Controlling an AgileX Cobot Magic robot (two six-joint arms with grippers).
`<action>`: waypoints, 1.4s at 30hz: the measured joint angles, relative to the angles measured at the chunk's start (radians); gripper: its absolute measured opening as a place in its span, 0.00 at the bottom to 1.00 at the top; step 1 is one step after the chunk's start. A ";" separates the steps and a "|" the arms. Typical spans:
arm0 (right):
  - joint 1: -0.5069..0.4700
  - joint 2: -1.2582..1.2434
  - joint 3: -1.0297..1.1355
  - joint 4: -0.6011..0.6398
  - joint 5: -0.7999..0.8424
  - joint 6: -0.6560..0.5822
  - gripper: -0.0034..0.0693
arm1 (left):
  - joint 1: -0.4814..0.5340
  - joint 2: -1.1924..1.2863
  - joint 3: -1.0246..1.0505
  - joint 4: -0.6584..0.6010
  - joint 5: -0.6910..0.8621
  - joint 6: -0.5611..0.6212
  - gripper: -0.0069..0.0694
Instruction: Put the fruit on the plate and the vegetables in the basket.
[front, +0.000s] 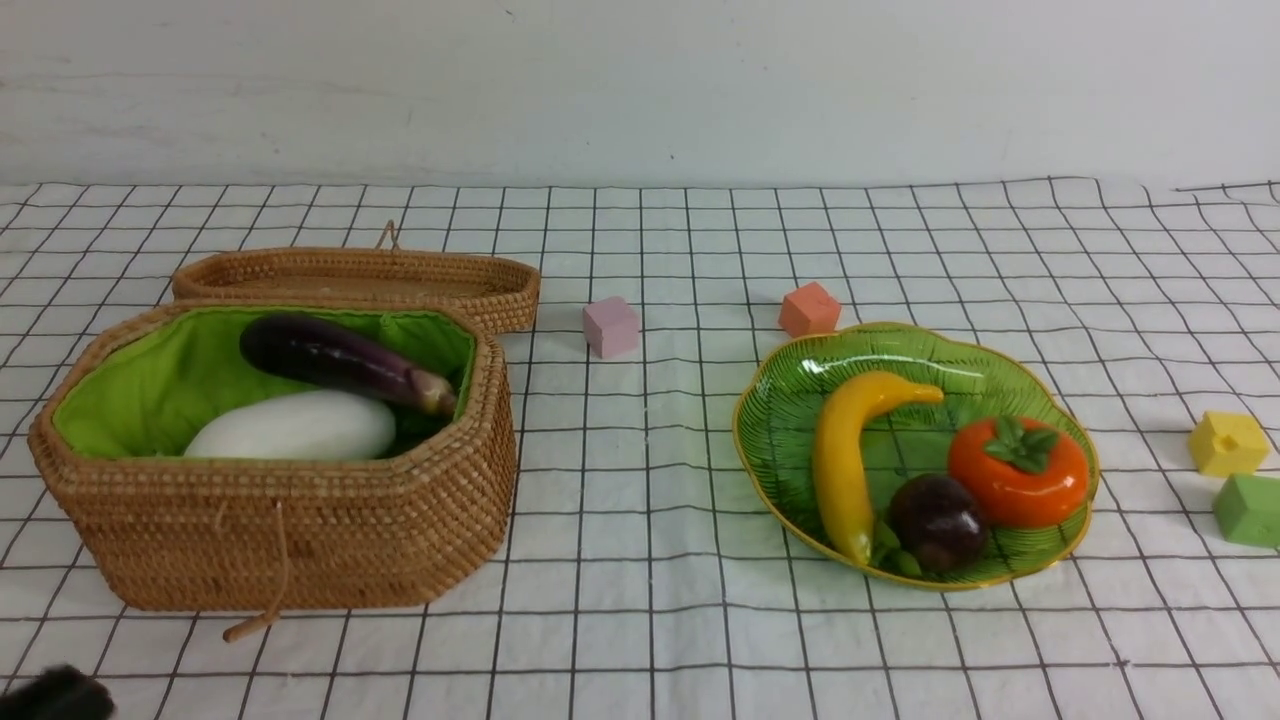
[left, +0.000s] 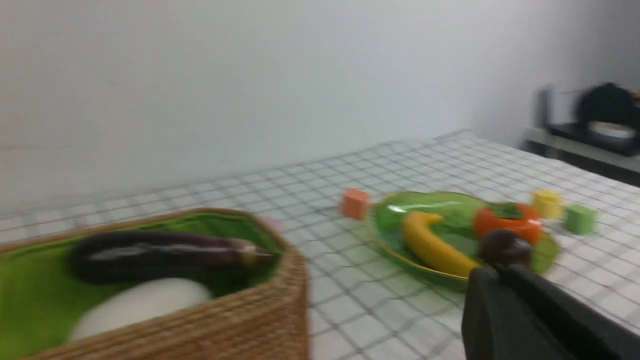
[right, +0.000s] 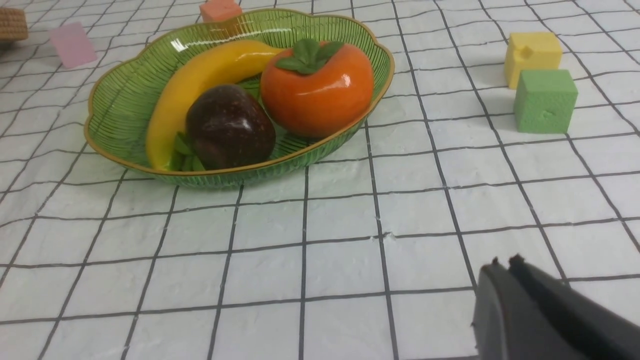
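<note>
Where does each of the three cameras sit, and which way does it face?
Front: between the arms, facing the basket and plate; a dark arm part at the lower-left corner.
Left wrist: beside the basket, looking toward the plate; shut left gripper shows.
Right wrist: low over the cloth, facing the plate; shut right gripper shows.
Shared: the banana.

basket (front: 290, 520) sitting at left, holding eggplant (front: 340, 360) lying behind radish (front: 295, 428) | lid (front: 360, 280) lying just behind basket | plate (front: 780, 440) sitting at right, carrying banana (front: 845, 450) left of persimmon (front: 1018, 472), mangosteen (front: 938, 522) resting in front between them
</note>
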 joint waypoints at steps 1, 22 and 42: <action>0.000 0.000 0.000 0.000 0.000 0.000 0.07 | 0.051 0.000 0.000 0.003 -0.002 0.000 0.09; 0.001 0.000 0.000 0.001 0.000 0.000 0.09 | 0.363 0.000 0.209 0.018 0.194 -0.163 0.07; 0.001 0.000 0.000 0.001 0.000 0.000 0.12 | 0.363 0.000 0.209 0.018 0.194 -0.166 0.07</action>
